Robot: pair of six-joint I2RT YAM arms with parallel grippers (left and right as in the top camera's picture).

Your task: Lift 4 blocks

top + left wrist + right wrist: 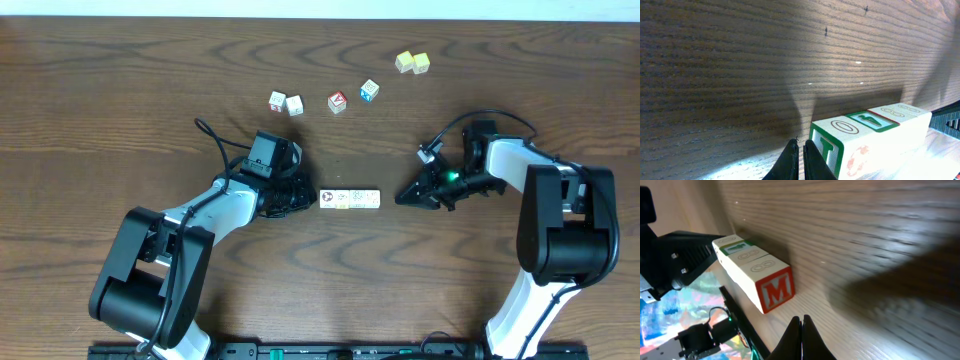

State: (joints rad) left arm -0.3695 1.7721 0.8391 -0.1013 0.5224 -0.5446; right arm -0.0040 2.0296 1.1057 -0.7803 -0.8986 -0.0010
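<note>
Jaws on both my grippers are standing fully closed, holding nothing between them; my left gripper (pixel 800 145) is lying low over the wooden table (pixel 740 75), its pinched tips sitting just beside the block with the green T (pixel 827 148); whether they are touching that face I cannot tell. My right gripper (pixel 800 319) is pointing at the end block showing a red M face (pixel 775 291), near it but apart from it.

Between the two, the four white picture blocks (pixel 350 199) are lying end to end in one straight row near the middle of the table, flat on the wood and not yet lifted; from overhead my left gripper (pixel 306 197) is sitting at the row's left end and my right gripper (pixel 400 198) is facing its right end across a small gap.

I am judging the step as the approach to a two-sided clamp; next I am needing to press both closed tips inward along the row's line, centred on the end faces, with even force, and then raise both arms together; uneven pressure or height is likely to buckle the row.

Farther back, well apart, two white cubes with pink-red edges (pixel 285 103), a red-faced cube (pixel 337 102), a blue-sided cube (pixel 369 90) and pale yellow cubes (pixel 412 63) are sitting; I am leaving those alone.
</note>
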